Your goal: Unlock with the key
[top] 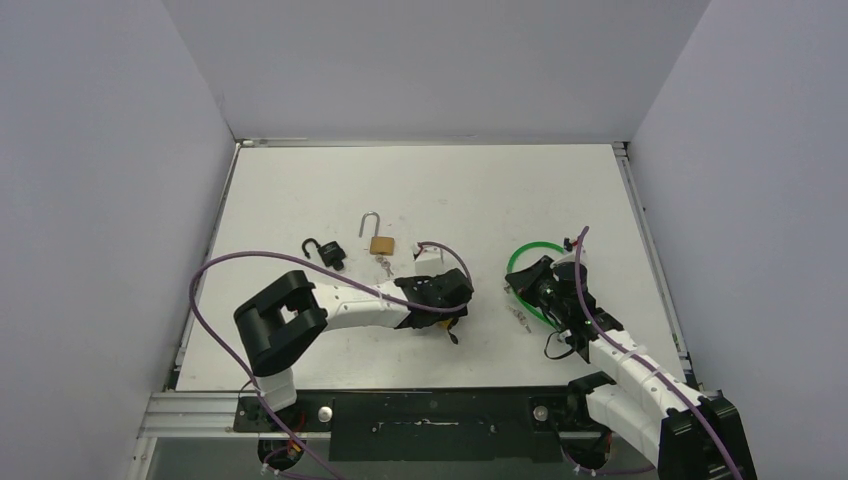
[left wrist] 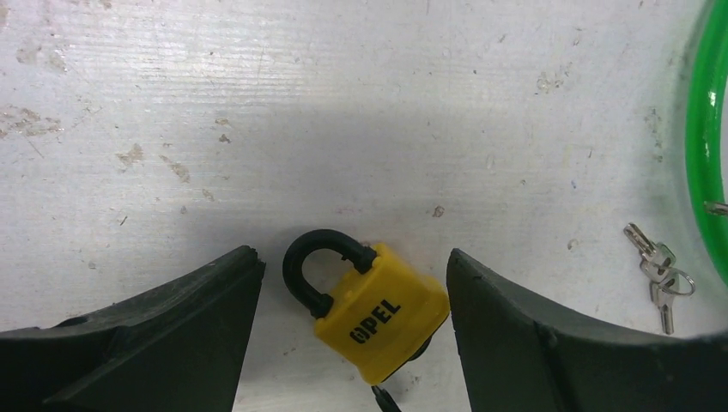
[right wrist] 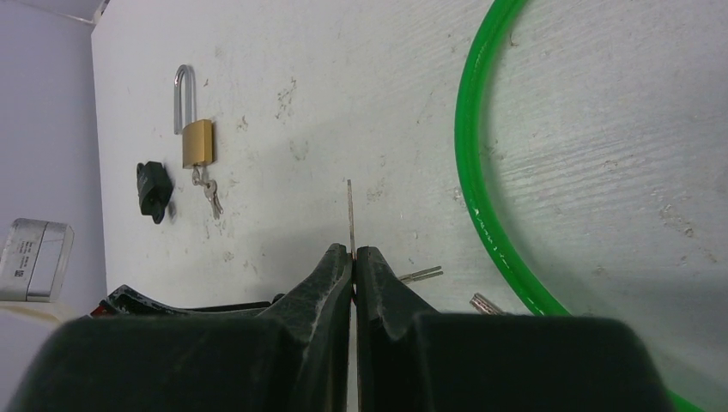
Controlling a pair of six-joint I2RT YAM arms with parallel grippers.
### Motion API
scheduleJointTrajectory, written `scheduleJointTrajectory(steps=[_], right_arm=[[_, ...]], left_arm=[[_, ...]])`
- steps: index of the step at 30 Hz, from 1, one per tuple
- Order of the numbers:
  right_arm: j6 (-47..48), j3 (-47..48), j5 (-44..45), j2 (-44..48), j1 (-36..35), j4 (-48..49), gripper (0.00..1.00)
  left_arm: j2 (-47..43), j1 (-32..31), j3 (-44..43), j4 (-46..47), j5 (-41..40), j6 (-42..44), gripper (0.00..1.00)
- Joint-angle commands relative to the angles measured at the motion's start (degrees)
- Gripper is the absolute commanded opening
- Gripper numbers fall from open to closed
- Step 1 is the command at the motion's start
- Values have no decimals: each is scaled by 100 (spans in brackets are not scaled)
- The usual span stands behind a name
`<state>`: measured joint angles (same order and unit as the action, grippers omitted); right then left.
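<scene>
Between wide left fingers [left wrist: 154,339], yellow padlock [left wrist: 382,319], black shackle [left wrist: 311,257]; thin key [right wrist: 350,215] in right fingers [right wrist: 319,292].

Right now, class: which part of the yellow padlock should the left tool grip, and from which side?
Probably the yellow padlock by its blocky body, across the two straight side faces, coming down from above. It lies flat on the table with the open left tool astride it; the black shackle is thin and rounded.
</scene>
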<state>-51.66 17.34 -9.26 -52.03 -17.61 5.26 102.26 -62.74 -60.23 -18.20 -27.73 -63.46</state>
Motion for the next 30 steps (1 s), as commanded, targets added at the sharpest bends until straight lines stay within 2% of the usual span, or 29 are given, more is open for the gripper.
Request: scheduleJointTrajectory(steps=[1,3,7,13,18,21,26,28,30], right_arm=[[14,16,-41,75,38,317,0],[15,15,-46,63,38,338,0],[29,32,-84,48,38,360,0],[68,91,-85,46,38,333,0],[62,111,-93,35,38,343,0],[68,124,-111,35,38,330,0],[135,115,-132,70,38,317,0],[207,107,-163,84,36,359,0],[300,82,-236,112,31,446,0]], left_arm=[[201,-41,-265,-344,-387,-314,76],[292,-45,-389,-455,-339,-262,76],[381,-37,-516,-436,-174,217,68],[394,-11,-695,-308,281,1501,39],[289,120,-664,-105,772,2327,35],[169,192,-646,-104,891,2459,38],[-108,262,-620,-150,1005,2251,66],[-198,262,-629,-201,1015,2148,74],[-258,265,-647,-286,1023,2022,78]])
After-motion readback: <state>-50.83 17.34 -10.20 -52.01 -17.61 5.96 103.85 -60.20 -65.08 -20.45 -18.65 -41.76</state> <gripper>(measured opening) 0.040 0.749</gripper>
